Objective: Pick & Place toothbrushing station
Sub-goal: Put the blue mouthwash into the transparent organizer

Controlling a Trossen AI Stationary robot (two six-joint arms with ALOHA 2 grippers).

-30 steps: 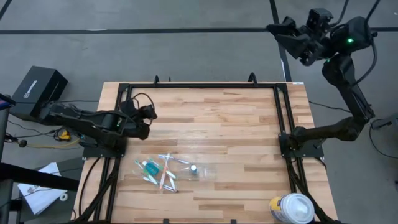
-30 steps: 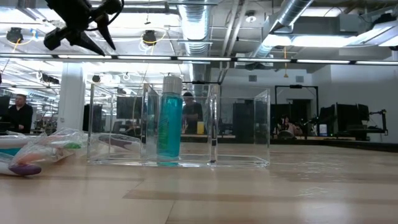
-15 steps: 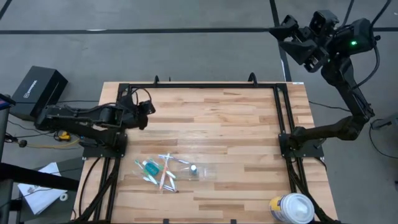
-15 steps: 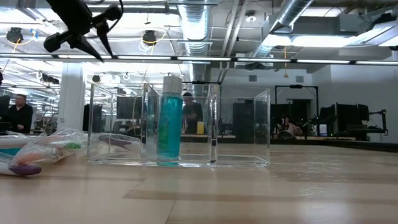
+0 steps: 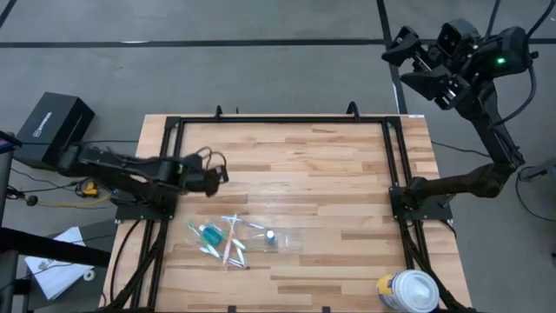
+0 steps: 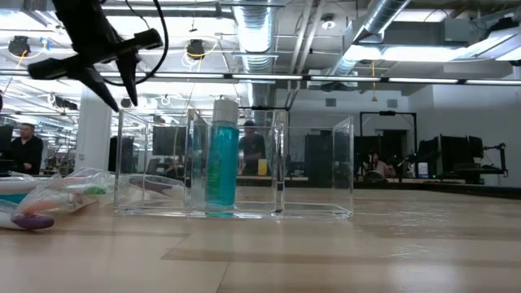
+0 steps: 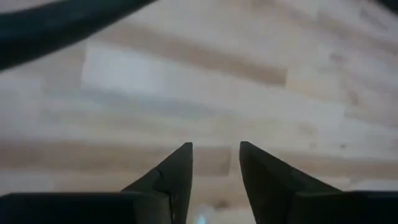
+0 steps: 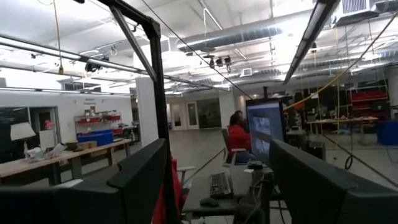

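Hovering my left pincer (image 5: 217, 175), fingers parted and empty, above the table (image 5: 330, 174): toothbrushes (image 5: 233, 243) and tubes (image 5: 210, 233) lie heaped at five o'clock, long axes crisscrossed, nearer this arm; right pincer (image 5: 415, 63) spread wide, raised beyond the far corner.

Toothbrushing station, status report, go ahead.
Left gripper open, empty, above bare wood short of the toothbrushes. Right gripper open, raised off the table's far right corner. Teal tube upright in clear holder. Nothing blocking.
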